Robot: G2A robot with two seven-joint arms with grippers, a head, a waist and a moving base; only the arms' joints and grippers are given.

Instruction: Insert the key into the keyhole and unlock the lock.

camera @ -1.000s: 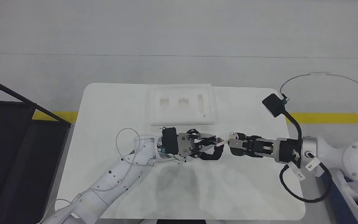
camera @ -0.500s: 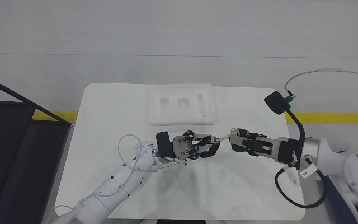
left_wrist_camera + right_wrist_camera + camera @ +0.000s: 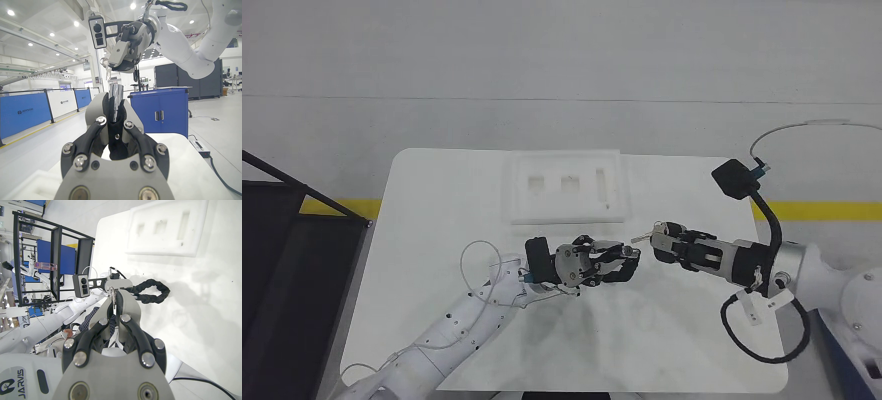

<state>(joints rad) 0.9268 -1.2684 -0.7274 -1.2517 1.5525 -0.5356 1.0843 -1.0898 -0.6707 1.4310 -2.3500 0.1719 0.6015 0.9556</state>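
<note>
Chrome lock (image 3: 115, 94): pinched in my left hand (image 3: 114, 103)
Silvery key (image 3: 106, 70): pinched in my right hand (image 3: 115, 300); tip near the lock, apart
Risk: a skewed push could jam or slip it

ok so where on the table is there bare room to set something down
Bare table lies left of the foam tray, and between the tray and the far right corner. A third patch lies at the front edge between the two arms. The middle is crowded: the left gripper with the lock and the right gripper with the key face each other there.
</note>
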